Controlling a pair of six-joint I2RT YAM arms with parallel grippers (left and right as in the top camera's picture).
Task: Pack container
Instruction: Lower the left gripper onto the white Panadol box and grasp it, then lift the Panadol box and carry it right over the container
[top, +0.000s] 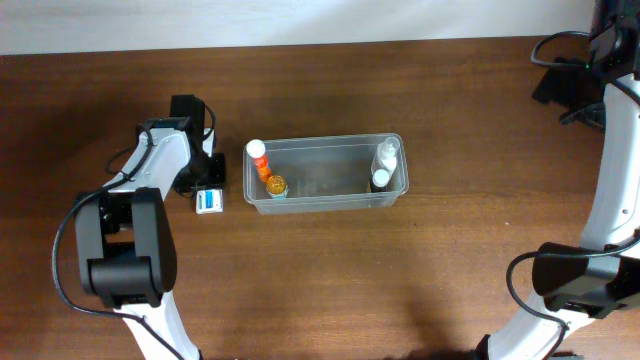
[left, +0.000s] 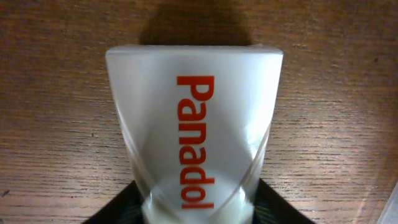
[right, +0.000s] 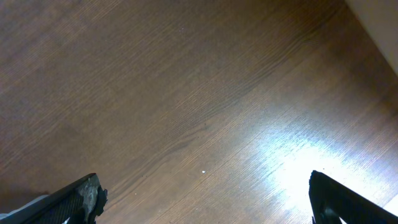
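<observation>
Notes from the table (top: 450, 280), dark wood grain throughout.

The container (top: 325, 178) lay near the middle of the table, long side running left to right in the overhead view, open top up. At its left end we saw an orange bottle with a white cap (top: 258, 152) and, touching it, a small orange-topped item (top: 275, 186). At its right end were two white bottles (top: 386, 155), close together. The middle of the tub was bare.

Just outside the container's left end, apart from its wall, a small white box (left: 196, 124) sat on the table. The left wrist view showed red "Panadol" lettering down its top face.

The left claw (left: 194, 213) was down over this box. Its dark fingers (left: 118, 211) showed only at the bottom corners of the wrist view, one on each side of the box and close against it. They were gripping it. The box rested on the wood.

The right claw (right: 205, 200) stood wide open, with its two dark tips at opposite lower corners of its wrist view. Nothing was between them, only bare table with a bright patch of glare. In the overhead view the right arm (top: 610, 200) ran along the far right edge, well apart from the container
</observation>
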